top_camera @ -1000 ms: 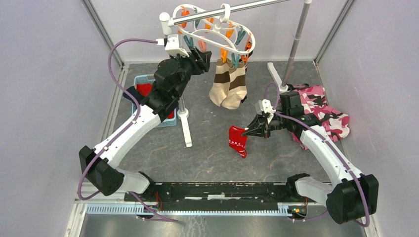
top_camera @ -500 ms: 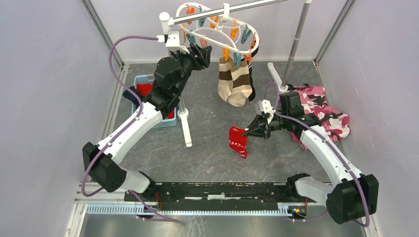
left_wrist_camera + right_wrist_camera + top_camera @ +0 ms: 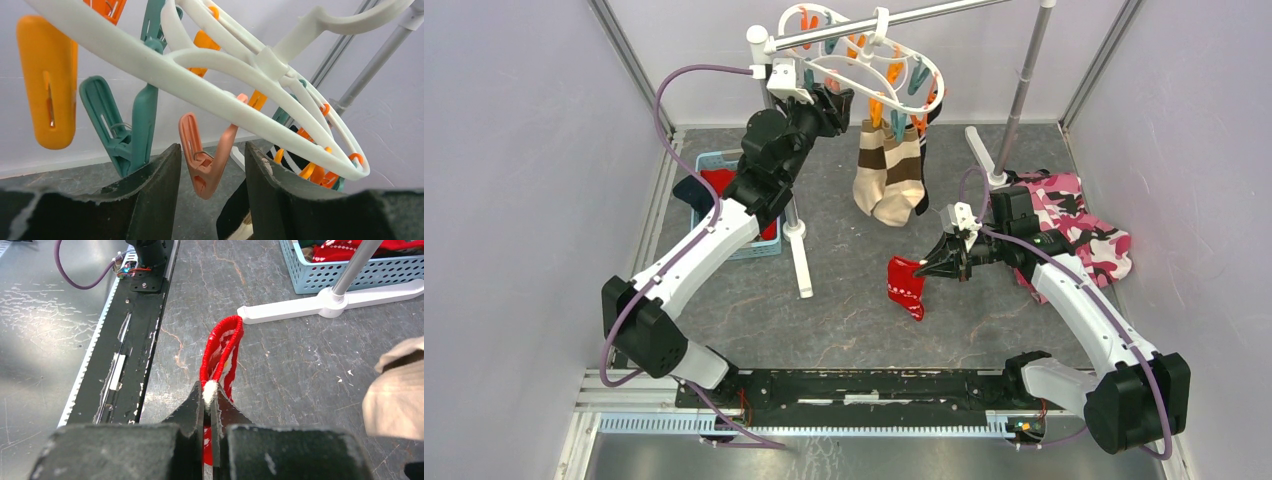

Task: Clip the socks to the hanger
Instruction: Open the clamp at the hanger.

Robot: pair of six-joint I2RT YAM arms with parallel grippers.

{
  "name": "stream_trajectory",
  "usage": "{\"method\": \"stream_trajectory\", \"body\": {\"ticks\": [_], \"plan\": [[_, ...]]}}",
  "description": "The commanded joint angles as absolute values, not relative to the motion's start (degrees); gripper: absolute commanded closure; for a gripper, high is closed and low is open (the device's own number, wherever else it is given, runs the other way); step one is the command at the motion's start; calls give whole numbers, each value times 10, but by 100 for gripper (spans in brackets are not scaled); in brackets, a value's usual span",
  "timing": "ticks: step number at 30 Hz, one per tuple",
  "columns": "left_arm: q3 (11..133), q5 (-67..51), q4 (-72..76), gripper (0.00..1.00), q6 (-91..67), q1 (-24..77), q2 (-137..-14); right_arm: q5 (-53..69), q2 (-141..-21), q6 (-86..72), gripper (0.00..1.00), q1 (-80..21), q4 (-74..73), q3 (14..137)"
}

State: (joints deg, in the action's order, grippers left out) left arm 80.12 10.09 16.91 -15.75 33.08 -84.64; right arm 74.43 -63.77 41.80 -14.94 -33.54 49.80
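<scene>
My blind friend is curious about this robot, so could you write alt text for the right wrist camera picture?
The right gripper is shut on the edge of a red sock above a grey tabletop. Beyond it stand a white rack foot and a blue basket; a beige sock shows at the right edge.

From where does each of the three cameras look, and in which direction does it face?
Top external: above and behind, facing down onto the table; both arms show whole.
Left wrist: high on the left arm, facing forward at the hanger; left gripper open around a salmon clip.
Right wrist: low, facing left across the table; right gripper shut on the red sock.
Shared: top and right wrist both show the red sock and basket.
</scene>
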Motion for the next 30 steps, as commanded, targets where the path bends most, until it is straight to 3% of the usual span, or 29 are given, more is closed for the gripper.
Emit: {"method": "stream_trajectory", "body": {"ticks": [1, 19, 24, 30], "plan": [[829, 89, 210, 44, -123, 325, -848, 746, -627, 425, 100, -149, -339, 524], [847, 88, 249, 46, -93, 319, -873, 747, -627, 432, 100, -149, -346, 526], [850, 87, 249, 53, -96, 319, -875, 747, -627, 432, 100, -149, -347, 526], [848, 84, 244, 70, -106, 319, -869, 747, -628, 432, 100, -149, -346, 526]]}}
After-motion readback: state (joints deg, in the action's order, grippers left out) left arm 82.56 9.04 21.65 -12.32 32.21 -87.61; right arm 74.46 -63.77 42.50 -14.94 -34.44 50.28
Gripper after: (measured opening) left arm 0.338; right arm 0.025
